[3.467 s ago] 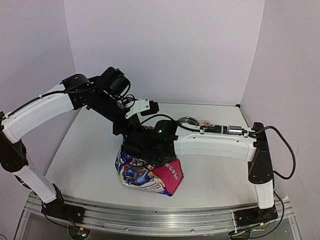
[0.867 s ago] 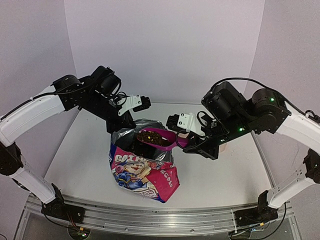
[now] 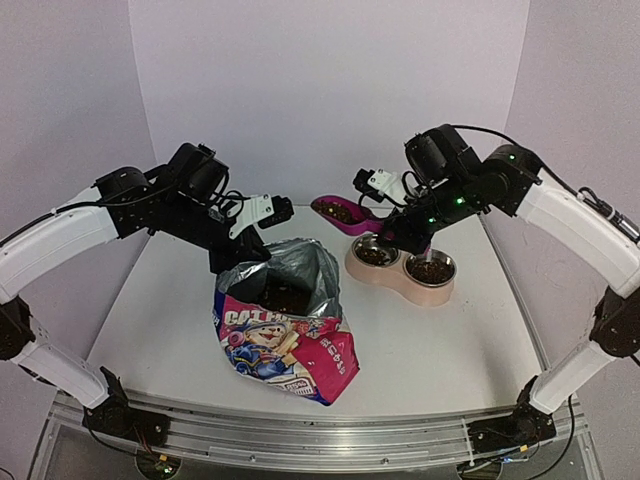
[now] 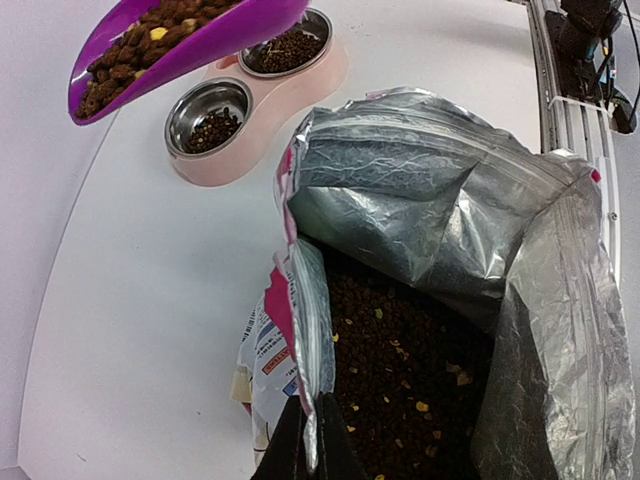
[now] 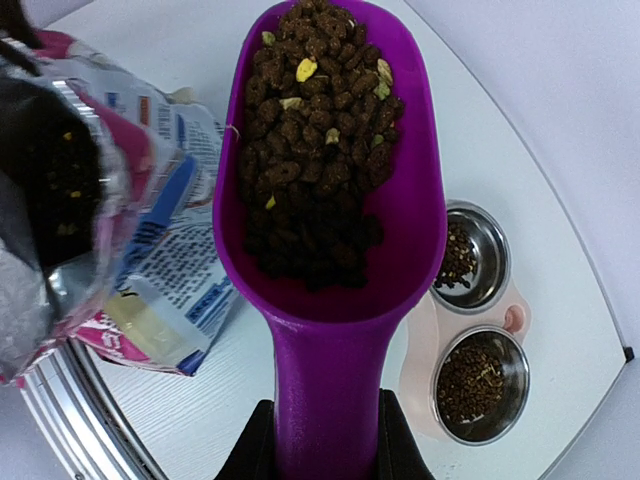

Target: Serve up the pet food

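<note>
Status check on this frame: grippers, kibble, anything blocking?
Left gripper shut on pouch rim, holding it open. Right gripper shut on scoop handle. Scoop full of kibble, in the air near feeder; both bowls already hold some. Nothing blocking.

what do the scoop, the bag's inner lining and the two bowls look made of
The scoop: moulded plastic by its look, glossy magenta, one smooth piece. The pouch inside: silvery foil-like film, crinkled and reflective. The bowls: probably steel, mirror-bright walls; their pink feeder looks like matte plastic.
</note>
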